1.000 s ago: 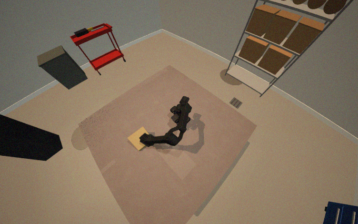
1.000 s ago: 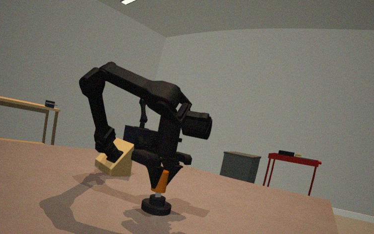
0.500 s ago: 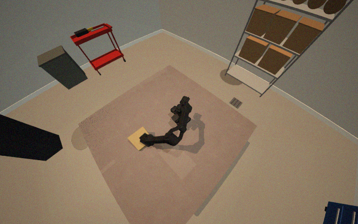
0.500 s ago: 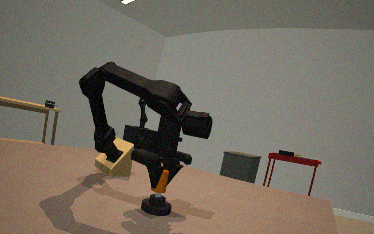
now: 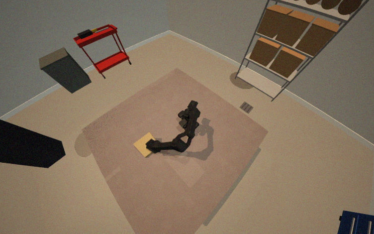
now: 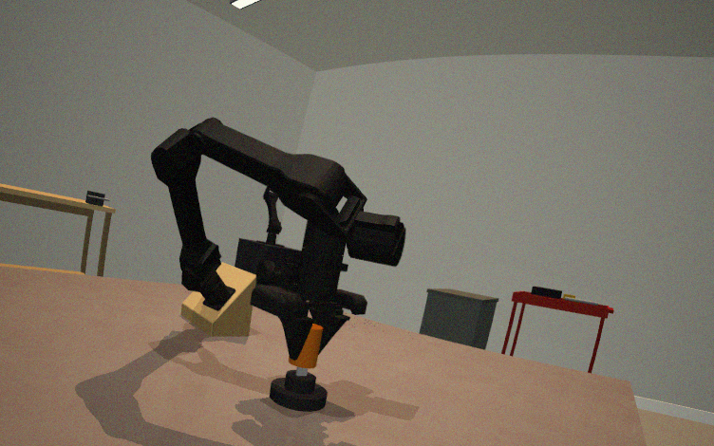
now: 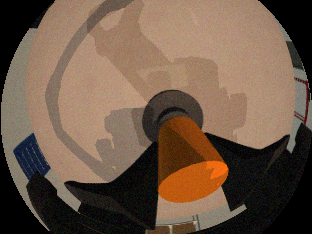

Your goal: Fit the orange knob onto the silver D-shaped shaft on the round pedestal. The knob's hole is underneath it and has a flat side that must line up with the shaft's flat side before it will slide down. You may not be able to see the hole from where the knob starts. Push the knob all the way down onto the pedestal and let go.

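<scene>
The orange knob (image 6: 307,349) (image 7: 189,157) is held between the fingers of my gripper (image 6: 310,345) (image 7: 180,141), which is shut on it. The knob leans slightly in the exterior view, its narrow end up. A short length of the silver shaft (image 6: 301,371) shows between the knob's lower rim and the black round pedestal (image 6: 297,398) (image 7: 151,120). The knob's underside is at the shaft's upper part; its hole and the shaft's flat side are hidden. In the wrist view the knob covers the shaft and part of the pedestal. In the top view knob and pedestal are hidden by the arm.
A yellow wedge-shaped block (image 5: 143,147) (image 6: 234,309) stands at the arm's base, behind and left of the pedestal in the exterior view. The arm's shadow falls across the pinkish table top (image 5: 159,101) (image 6: 460,399). A red cart (image 5: 111,62) (image 6: 559,303) and shelves stand beyond.
</scene>
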